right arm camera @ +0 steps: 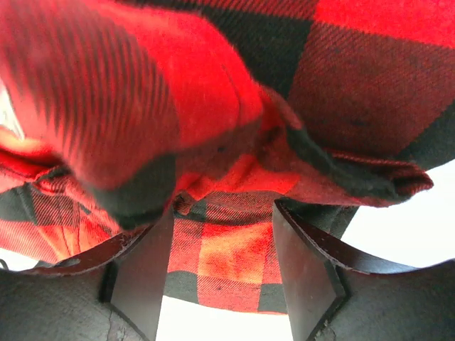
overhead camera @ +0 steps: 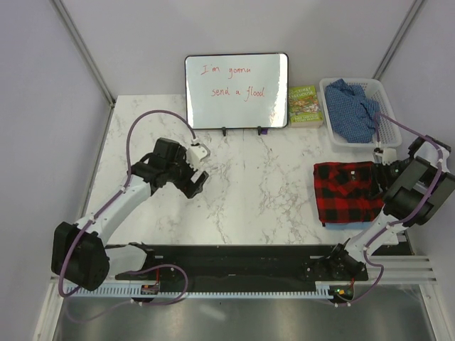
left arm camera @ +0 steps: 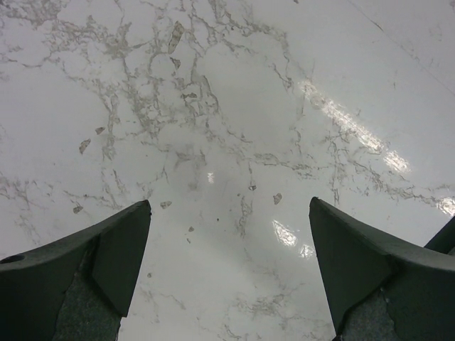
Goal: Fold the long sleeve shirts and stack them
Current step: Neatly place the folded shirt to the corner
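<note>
On marble table (overhead camera: 256, 177), grey walls (overhead camera: 43, 71), left claw (left arm camera: 229, 201) wide, empty, right claw (right arm camera: 222, 213) half-open astride flannel (right arm camera: 355, 85)

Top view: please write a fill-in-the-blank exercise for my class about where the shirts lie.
1. The checked shirt lies folded on the ___ side of the table.
2. The blue speckled shirt sits in a white ___.
3. The gripper open over the bare table belongs to the ___ arm.
Missing words: right; basket; left.
</note>
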Action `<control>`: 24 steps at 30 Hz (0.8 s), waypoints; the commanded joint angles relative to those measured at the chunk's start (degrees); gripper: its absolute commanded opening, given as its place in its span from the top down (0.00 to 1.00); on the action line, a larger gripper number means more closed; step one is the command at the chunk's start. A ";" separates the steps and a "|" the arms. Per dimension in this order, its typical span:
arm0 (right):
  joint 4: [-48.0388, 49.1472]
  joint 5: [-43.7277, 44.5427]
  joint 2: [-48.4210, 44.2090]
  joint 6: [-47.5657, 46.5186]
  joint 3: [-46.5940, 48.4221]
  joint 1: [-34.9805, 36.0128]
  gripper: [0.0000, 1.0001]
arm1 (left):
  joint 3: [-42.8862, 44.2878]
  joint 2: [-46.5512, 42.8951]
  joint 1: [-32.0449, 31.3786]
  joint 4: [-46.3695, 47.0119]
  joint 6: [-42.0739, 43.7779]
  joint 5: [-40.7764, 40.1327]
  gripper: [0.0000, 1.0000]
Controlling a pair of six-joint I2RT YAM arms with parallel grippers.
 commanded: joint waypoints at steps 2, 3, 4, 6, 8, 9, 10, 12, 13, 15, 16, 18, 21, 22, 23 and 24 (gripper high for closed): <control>1.43 1.35 -1.19 -0.52 1.58 -0.23 0.35 | 0.43 -2.05 4.31 -2.47 -4.01 4.79 0.01; 1.26 1.87 -1.89 -0.43 2.36 -0.31 0.35 | 0.52 -2.23 4.94 -2.74 -4.71 5.32 0.01; 0.73 2.05 -3.21 -0.34 2.89 -0.49 0.33 | 0.96 -2.58 6.07 -3.79 -5.07 6.02 0.01; -3.20 -0.83 -5.05 -1.30 6.05 -0.67 0.32 | 1.40 -2.93 7.48 -4.41 -6.21 7.60 0.01; -5.76 -3.99 -8.92 -1.83 10.34 -0.67 0.28 | 2.98 -2.76 10.82 -5.98 -7.61 11.45 0.01; -8.99 -8.27 -9.98 -1.92 12.11 -0.75 0.27 | 3.77 -2.58 12.22 -6.78 -8.05 12.96 0.01; -10.42 -9.97 -11.73 -1.57 13.96 -0.06 0.23 | 5.69 -1.80 15.46 -7.39 -8.32 14.71 0.01; -13.23 -14.18 -13.06 0.97 18.36 1.52 0.21 | 8.07 -0.92 19.33 -9.94 -9.46 21.03 0.01; -13.59 -15.77 -13.93 2.20 19.15 4.05 0.20 | 11.04 -0.04 22.31 -11.25 -9.72 22.97 0.01; -12.55 -17.97 -14.99 6.85 19.78 7.84 0.19 | 14.22 2.77 23.22 -14.32 -11.39 23.70 0.01; -11.15 -19.90 -16.04 9.30 19.34 12.64 0.19 | 16.67 3.47 26.01 -15.39 -11.57 23.87 0.01; -4.92 -21.05 -17.19 17.48 16.62 18.29 0.19 | 17.92 4.27 27.44 -17.06 -10.78 25.89 0.01; 4.90 -19.31 -19.39 25.82 10.48 30.68 0.17 | 17.66 3.49 27.79 -18.55 -9.47 25.10 0.01; 7.12 -18.00 -20.09 27.59 8.54 36.37 0.17 | 16.27 3.05 27.88 -18.48 -9.38 24.06 0.01; 11.58 -17.72 -20.53 29.00 4.35 38.95 0.16 | 15.12 2.69 27.88 -18.30 -9.11 23.70 0.00; 13.80 -17.55 -21.23 31.45 1.87 43.76 0.13 | 12.94 2.34 27.88 -18.30 -8.50 23.43 0.00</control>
